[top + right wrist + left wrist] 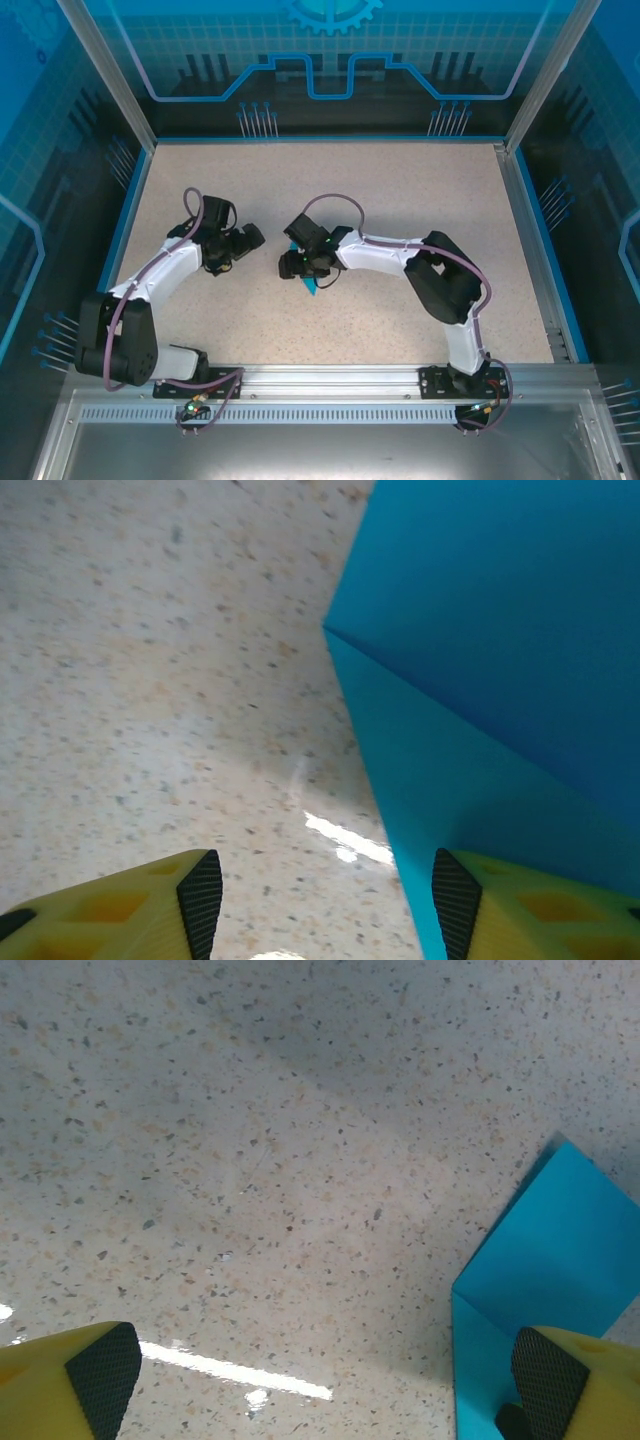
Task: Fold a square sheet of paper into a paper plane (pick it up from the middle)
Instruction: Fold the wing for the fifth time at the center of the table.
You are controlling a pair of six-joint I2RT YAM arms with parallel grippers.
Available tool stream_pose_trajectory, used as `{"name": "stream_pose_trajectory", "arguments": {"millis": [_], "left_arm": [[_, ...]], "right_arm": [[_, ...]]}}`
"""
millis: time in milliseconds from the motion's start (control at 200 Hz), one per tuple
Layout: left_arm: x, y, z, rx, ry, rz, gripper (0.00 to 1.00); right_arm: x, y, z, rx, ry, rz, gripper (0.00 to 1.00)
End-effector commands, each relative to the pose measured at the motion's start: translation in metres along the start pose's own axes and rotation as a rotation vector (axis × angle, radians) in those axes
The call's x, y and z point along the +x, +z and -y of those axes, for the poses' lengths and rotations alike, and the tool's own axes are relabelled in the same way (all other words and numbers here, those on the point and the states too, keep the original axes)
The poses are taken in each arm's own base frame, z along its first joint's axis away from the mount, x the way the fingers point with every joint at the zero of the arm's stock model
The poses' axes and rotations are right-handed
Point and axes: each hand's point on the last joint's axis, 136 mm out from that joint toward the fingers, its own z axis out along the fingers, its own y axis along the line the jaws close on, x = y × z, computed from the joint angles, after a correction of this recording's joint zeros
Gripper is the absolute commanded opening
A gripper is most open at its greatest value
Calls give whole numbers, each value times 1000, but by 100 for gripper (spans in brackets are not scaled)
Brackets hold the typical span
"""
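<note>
The teal-blue sheet of paper lies folded on the speckled table, mostly hidden under my right gripper. In the right wrist view the paper shows a sharp crease and a raised flap. Its lower edge runs down against the right pad. The right gripper has its jaws apart, with mostly bare table between them. My left gripper sits just left of the paper, open wide over bare table. The folded paper lies below and beyond its right finger. No finished paper plane shape is visible.
The speckled tabletop is bounded by a blue rim and metal frame posts. A metal rail carrying both arm bases runs along the near edge. The two wrists stand close together at the table's middle.
</note>
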Motion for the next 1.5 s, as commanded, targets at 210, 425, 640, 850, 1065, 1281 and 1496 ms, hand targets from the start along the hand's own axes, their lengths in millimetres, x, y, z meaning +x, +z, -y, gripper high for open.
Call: {"name": "stream_pose_trajectory", "arguments": {"millis": [210,425,640,850,1065,1281,1496], "left_arm": [[7,4,7,56,-10,-46,99],[10,3,12,84,20,-61,99],[14,2,17,118,23,-81,98],[24,5,26,189,7,-114,99],[39,10,38,238,-6,-164,98],[55,14,57,301,-1,-212,99],[69,19,73,350,15,-268,97]], "right_arm": [[13,8,42,92,-66,-96,60],[40,2,76,57,-246,-233,57],[48,-35,103,62,-392,-276,57],[12,-80,75,-3,-326,-65,58],[-1,-75,65,-98,-25,72,58],[-2,-50,78,-70,45,62,57],[-4,-37,93,-58,105,67,55]]}}
